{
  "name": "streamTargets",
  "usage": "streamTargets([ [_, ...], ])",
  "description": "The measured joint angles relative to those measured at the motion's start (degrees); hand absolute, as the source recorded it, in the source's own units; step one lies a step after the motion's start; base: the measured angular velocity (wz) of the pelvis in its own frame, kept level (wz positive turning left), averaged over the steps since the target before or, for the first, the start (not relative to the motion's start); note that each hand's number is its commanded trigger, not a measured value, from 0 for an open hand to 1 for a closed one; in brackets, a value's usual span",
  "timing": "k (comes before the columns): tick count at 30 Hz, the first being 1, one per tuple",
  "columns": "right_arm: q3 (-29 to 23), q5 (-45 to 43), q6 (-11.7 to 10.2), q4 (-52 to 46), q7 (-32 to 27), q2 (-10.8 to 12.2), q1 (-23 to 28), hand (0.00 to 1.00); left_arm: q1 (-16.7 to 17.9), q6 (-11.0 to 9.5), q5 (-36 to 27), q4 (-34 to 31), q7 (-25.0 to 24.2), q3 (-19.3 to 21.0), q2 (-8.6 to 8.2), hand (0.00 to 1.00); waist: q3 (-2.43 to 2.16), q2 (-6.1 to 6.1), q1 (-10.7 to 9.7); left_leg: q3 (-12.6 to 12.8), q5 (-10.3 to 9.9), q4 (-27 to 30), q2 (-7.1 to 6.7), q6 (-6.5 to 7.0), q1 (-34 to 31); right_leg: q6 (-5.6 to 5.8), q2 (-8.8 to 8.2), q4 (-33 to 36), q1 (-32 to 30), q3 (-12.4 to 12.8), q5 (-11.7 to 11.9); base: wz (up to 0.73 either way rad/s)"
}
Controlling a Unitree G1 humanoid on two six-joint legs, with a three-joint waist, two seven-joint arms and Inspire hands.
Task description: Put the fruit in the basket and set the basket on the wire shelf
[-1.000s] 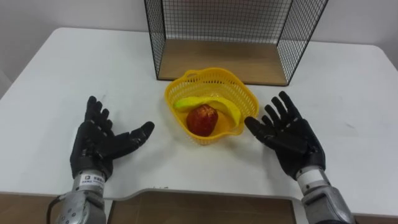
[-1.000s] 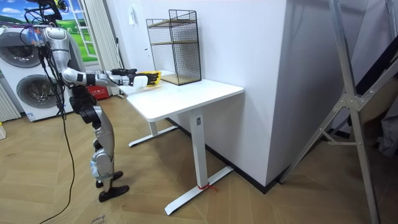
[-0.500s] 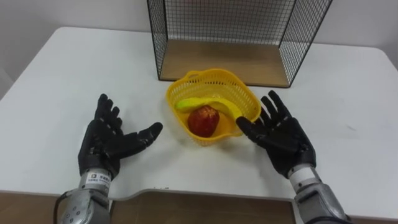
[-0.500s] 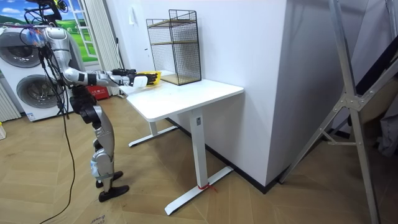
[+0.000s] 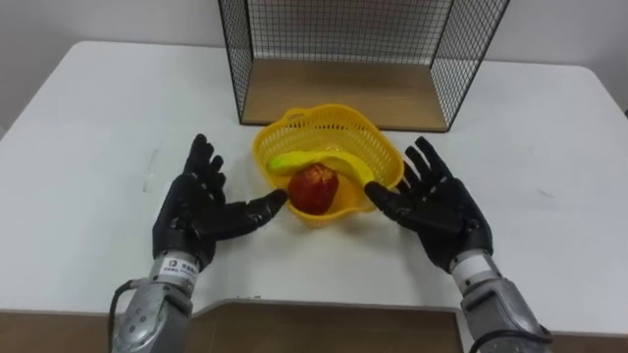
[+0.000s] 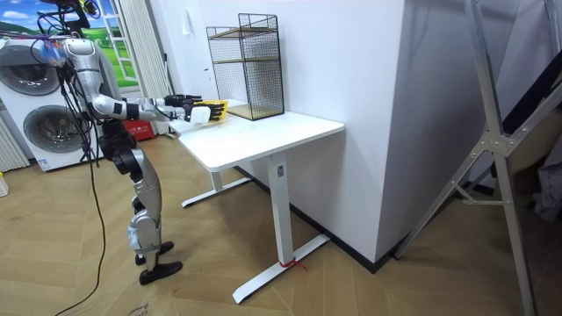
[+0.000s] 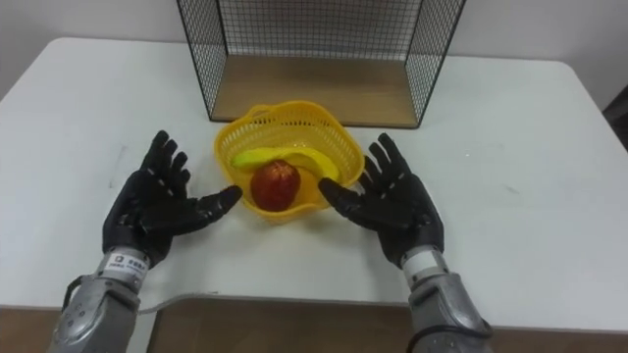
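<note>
A yellow plastic basket (image 5: 329,132) stands on the white table (image 5: 98,137), just in front of the black wire shelf (image 5: 343,93) with its wooden floor. Inside the basket lie a red apple (image 5: 313,186) and a yellow banana (image 5: 334,163). My left hand (image 5: 201,211) is open, palm facing inward, left of the basket, its thumb tip at the rim. On the other side my right hand (image 5: 437,208) is open too, thumb reaching the basket's wall. In the room view I stand at the table's end, both arms stretched over it toward the basket (image 6: 213,109).
The shelf's open front faces me, its wooden floor (image 5: 343,98) bare. White tabletop lies free to both sides of the hands. The table's near edge (image 5: 324,309) runs close under my wrists. A washing machine (image 6: 35,105) stands behind me in the room view.
Both hands have closed in on the basket from either side, the left one moving furthest to the right. The basket and fruit have stayed put.
</note>
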Motion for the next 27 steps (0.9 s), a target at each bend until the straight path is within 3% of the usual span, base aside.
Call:
streamTargets([
  [11, 1.7, -4.6, 0.0, 0.0, -0.7, 0.0, -3.1, 0.0, -1.1, 0.1, 0.0, -0.7, -1.4, -3.6, -0.15, 0.0, -0.03, -0.69, -1.6, 0.6, 0.0, -0.2, 0.09, 0.02, 0.6, 0.0, 0.01, -0.1, 0.3, 0.4, 0.0, -0.02],
  [16, 1.7, -5.6, 0.0, 1.4, -1.7, 0.0, -3.1, 0.0, -1.5, 0.8, 0.0, -0.7, -1.4, -4.3, -0.35, 0.0, 0.05, -1.38, -1.7, 1.1, 0.0, -0.3, 0.12, 0.02, 1.2, 0.0, 0.03, -0.1, 0.7, 0.5, 0.0, -0.03],
  [27, 2.1, -7.1, 0.1, 3.0, -2.5, 0.0, -3.1, 0.0, -1.5, 1.3, 0.0, 0.4, -1.4, -5.2, -0.53, 0.0, 0.11, -1.47, -1.6, 1.3, 0.1, -0.4, 0.12, 0.06, 1.3, -0.05, 0.03, 0.1, 0.5, 1.2, 0.0, -0.01],
])
